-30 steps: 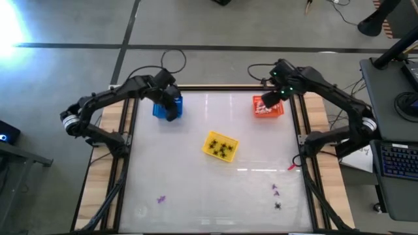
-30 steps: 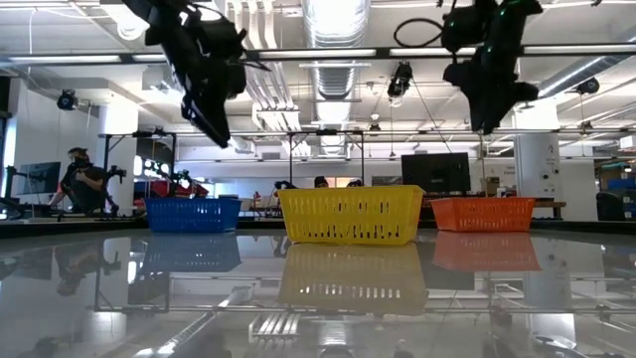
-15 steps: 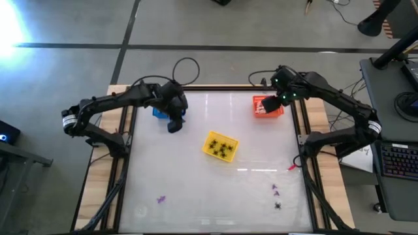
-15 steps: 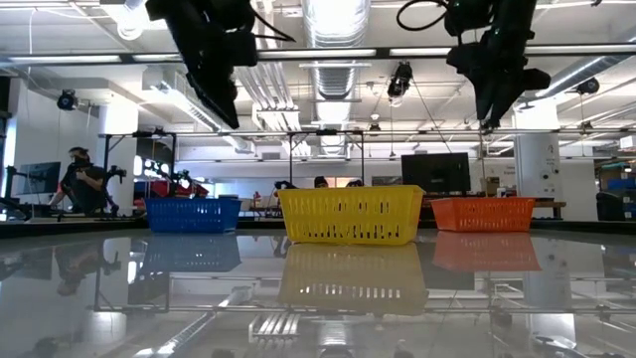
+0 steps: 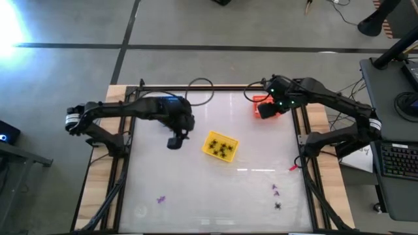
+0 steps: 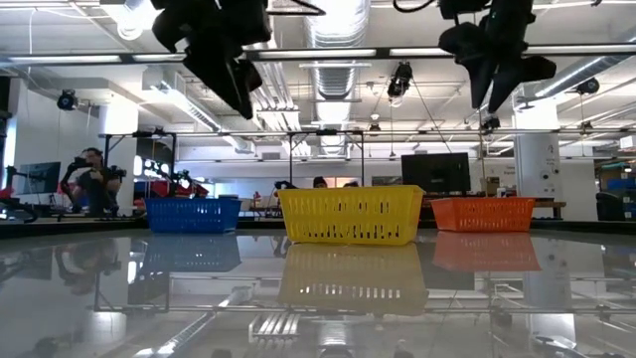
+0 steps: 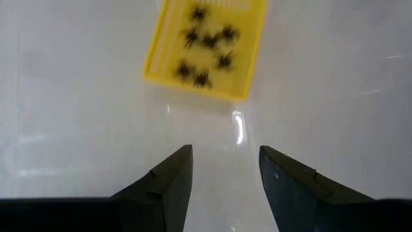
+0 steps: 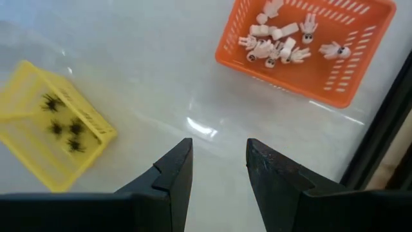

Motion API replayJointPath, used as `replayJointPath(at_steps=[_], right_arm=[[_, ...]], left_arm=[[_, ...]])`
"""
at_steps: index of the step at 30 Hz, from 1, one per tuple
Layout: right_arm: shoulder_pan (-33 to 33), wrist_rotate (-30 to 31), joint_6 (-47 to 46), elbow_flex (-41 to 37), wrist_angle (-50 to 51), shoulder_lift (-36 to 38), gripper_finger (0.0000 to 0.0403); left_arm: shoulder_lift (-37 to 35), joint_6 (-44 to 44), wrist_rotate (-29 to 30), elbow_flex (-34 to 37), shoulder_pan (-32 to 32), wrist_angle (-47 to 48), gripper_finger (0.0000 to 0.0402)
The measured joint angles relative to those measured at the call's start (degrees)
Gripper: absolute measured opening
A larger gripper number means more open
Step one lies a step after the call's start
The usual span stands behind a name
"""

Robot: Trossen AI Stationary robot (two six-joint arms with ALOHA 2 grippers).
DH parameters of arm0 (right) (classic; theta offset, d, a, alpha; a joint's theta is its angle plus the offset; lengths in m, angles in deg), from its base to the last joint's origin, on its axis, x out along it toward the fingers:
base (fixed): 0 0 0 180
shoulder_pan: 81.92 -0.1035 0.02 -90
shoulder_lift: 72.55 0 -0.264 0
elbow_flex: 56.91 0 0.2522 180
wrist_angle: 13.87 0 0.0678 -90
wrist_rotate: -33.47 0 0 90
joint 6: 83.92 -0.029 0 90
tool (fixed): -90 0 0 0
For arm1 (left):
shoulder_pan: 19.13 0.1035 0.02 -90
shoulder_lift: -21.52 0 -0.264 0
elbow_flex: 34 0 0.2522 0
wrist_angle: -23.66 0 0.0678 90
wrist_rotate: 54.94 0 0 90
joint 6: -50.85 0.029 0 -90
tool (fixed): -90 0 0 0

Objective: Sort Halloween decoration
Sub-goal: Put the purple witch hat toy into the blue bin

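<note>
My left gripper (image 5: 174, 141) hangs open and empty over bare table, just left of the yellow basket (image 5: 208, 145), which holds several black spiders (image 7: 205, 45). My right gripper (image 5: 268, 110) is open and empty too, at the near edge of the orange basket (image 8: 360, 45), which holds several white pieces (image 8: 283, 38). Loose Halloween decoration lies near the front of the table: a purple bit (image 5: 160, 199) at the left, purple bits (image 5: 275, 190) and a black spider (image 5: 278, 205) at the right. Both grippers stay high in the low view.
The blue basket (image 6: 193, 214) stands at the back left, mostly under my left arm in the high view. A small red thing (image 5: 292, 167) lies by the right frame rail. Metal rails edge the table. People are in the room beyond.
My left gripper has moved from over the blue basket toward the table's middle, beside the yellow basket. My right gripper has shifted a little, off the orange basket toward its near edge.
</note>
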Motion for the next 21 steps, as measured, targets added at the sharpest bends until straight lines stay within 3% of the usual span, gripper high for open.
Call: replayJointPath(at_steps=[7, 14, 21], right_arm=[[-0.66, 0.04, -5.09, 4.26, -0.14, 0.02, 0.0137], [-2.53, -1.95, -11.32, 6.26, 0.22, 0.04, 0.0137], [-14.03, -3.09, -22.17, 5.48, 4.54, 0.04, 0.0137]], left_arm=[[2.69, 1.45, -0.01, 0.02, -4.55, -8.94, 0.0162], [3.45, 1.33, 0.06, 0.0, -5.78, -9.18, 0.0162], [2.76, 0.61, 1.63, 0.0, -5.78, -4.23, 0.0162]])
